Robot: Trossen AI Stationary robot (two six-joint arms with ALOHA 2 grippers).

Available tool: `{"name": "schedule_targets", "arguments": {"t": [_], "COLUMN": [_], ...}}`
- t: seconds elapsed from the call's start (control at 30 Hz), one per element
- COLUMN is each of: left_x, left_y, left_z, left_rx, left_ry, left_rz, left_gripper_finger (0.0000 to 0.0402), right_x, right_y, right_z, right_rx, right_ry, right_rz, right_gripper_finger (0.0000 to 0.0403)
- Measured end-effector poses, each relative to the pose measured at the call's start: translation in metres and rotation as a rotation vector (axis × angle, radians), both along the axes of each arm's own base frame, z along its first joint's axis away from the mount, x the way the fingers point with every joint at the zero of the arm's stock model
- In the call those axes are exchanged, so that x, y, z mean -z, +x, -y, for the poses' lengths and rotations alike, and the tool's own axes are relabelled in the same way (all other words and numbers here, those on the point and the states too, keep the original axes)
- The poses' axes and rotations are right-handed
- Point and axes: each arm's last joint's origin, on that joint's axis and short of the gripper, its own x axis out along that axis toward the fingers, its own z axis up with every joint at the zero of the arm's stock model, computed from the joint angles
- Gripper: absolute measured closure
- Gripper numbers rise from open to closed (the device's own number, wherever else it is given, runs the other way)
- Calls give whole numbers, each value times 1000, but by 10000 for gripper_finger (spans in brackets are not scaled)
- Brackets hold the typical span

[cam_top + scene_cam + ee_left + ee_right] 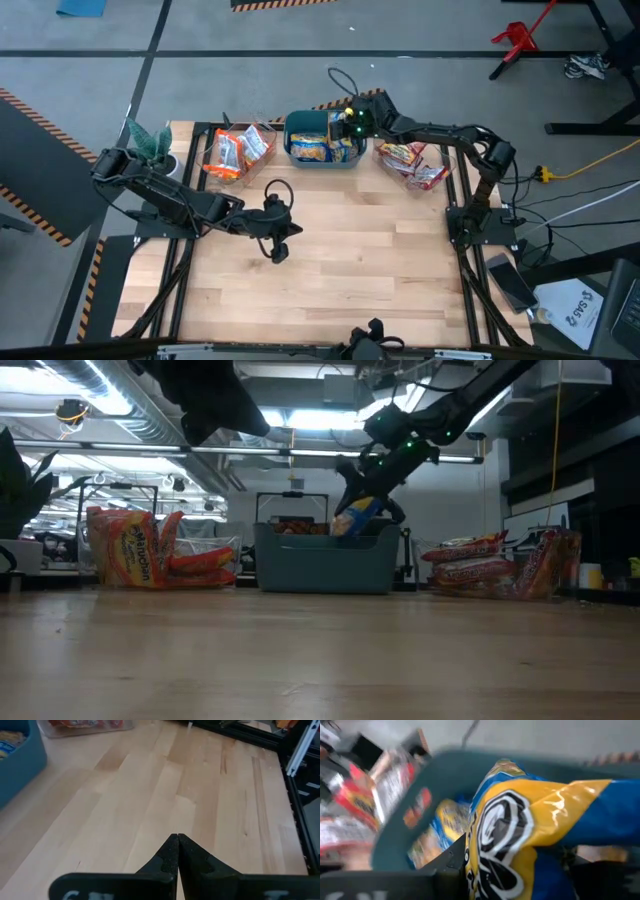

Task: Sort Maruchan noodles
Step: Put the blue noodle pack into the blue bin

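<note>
Right gripper (352, 518) clamped on a blue-and-yellow plastic noodle packet (530, 825), packet hanging between its fingers just above the teal plastic bin (325, 565); more packets lie in the bin. Left gripper (177, 840) fully closed, holding nothing, over bare wooden table (165, 795), well apart

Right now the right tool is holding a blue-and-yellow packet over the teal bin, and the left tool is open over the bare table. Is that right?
Not quite. The left tool is shut, its tips pressed together in the left wrist view, over the bare table. The rest holds: the right tool holds a blue-and-yellow packet over the teal bin.
</note>
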Motion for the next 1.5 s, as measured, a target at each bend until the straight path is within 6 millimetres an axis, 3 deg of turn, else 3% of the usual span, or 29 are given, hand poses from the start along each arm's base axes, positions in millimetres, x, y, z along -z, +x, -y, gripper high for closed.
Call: {"name": "schedule_targets", "arguments": {"t": [0.33, 0.6, 0.93, 1.17, 1.37, 1.5], "left_x": [0, 0, 0, 1, 1, 1], "left_y": [-1, -1, -1, -2, -2, -2], "left_z": [1, 1, 1, 3, 2, 2], "left_rx": [-9, -19, -30, -25, -31, -33], "left_ry": [12, 19, 26, 23, 29, 31], "left_rz": [2, 2, 4, -5, -15, -14], "left_gripper_finger": [401, 402, 401, 401, 401, 401], "right_x": [35, 35, 37, 20, -12, -27], "right_y": [6, 6, 3, -6, 0, 1], "right_z": [3, 2, 3, 19, 19, 9], "right_rx": [6, -49, -54, -31, -62, -37], "right_ry": [106, 101, 74, 87, 47, -37], "right_rz": [-65, -87, -134, -225, -308, -481], "right_gripper_finger": [279, 273, 169, 143, 157, 183]}}
